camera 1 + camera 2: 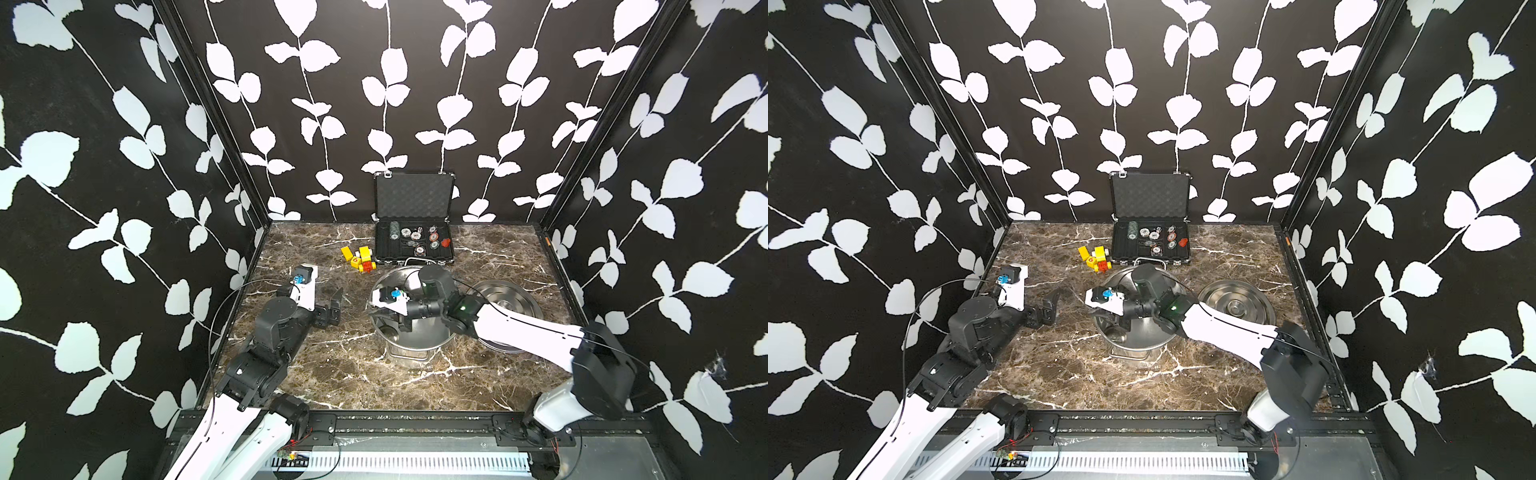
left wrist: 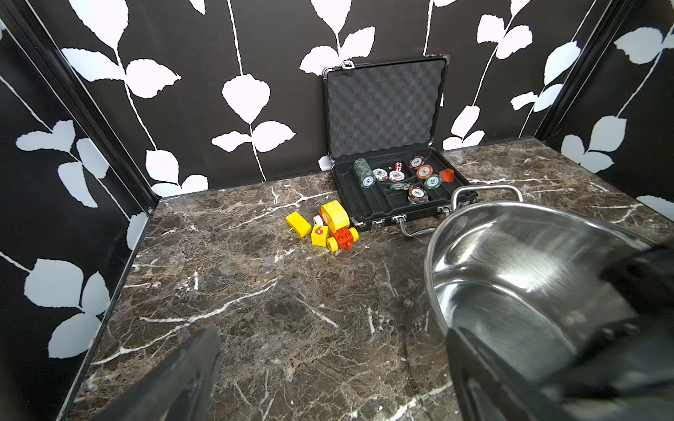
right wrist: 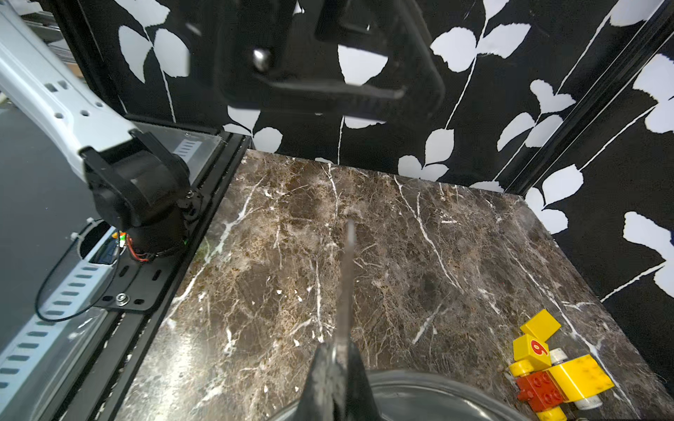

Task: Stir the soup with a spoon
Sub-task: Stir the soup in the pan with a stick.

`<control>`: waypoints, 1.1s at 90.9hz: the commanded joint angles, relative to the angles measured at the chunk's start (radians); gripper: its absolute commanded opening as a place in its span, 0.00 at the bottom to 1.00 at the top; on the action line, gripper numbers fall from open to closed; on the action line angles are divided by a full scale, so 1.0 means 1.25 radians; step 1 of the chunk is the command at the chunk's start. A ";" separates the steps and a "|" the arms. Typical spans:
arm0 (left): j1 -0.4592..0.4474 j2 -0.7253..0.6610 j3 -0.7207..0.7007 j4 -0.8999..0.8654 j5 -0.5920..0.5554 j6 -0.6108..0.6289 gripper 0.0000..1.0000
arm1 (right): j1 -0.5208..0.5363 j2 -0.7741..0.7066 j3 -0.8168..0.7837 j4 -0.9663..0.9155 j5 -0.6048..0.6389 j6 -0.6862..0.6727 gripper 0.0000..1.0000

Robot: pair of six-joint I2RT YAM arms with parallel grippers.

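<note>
One shiny pot (image 1: 415, 348) stands in the middle of the counter (image 1: 353, 374). The right pincer (image 3: 335, 351) is clenched on the one spoon (image 3: 347, 269), whose bowl is down inside the pot. The left pincer (image 1: 333, 305) hangs released, left of the pot. One lid (image 1: 512, 294) lies right of it.

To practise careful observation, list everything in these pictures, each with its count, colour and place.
pot: one, steel, mid-table
ladle: one, steel, dipping into the pot
lid: one, steel, flat beside the pot
case: one, black, open, at the back wall
poker chips: several, mixed colours, inside the case
toy blocks: few, yellow and red, beside the case
table: one, brown marble
left gripper: one, black, open, beside the pot
right gripper: one, black, shut on the ladle, above the pot
</note>
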 commanded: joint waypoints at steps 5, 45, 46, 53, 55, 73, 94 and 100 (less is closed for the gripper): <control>-0.002 -0.010 -0.001 -0.020 -0.015 0.012 0.99 | -0.052 0.064 0.061 0.111 -0.008 -0.007 0.00; -0.002 -0.012 0.000 -0.025 -0.023 0.014 0.99 | -0.245 0.026 -0.035 0.201 -0.011 0.062 0.00; -0.002 -0.012 0.000 -0.025 -0.023 0.014 0.99 | -0.250 0.020 -0.044 0.200 -0.009 0.062 0.00; -0.002 -0.004 0.002 -0.021 -0.020 0.014 0.99 | -0.280 -0.039 -0.092 0.186 0.013 0.059 0.00; -0.002 -0.002 0.002 -0.019 -0.019 0.014 0.99 | -0.287 -0.053 -0.108 0.178 0.018 0.057 0.00; -0.002 0.020 0.008 -0.005 0.000 0.005 0.99 | -0.341 -0.225 -0.243 0.092 0.071 0.033 0.00; -0.002 0.048 0.006 0.021 0.017 -0.004 0.99 | -0.345 -0.423 -0.345 -0.057 0.065 0.041 0.00; -0.002 0.060 0.008 0.030 0.023 -0.010 0.99 | -0.343 -0.473 -0.371 -0.074 0.051 0.062 0.00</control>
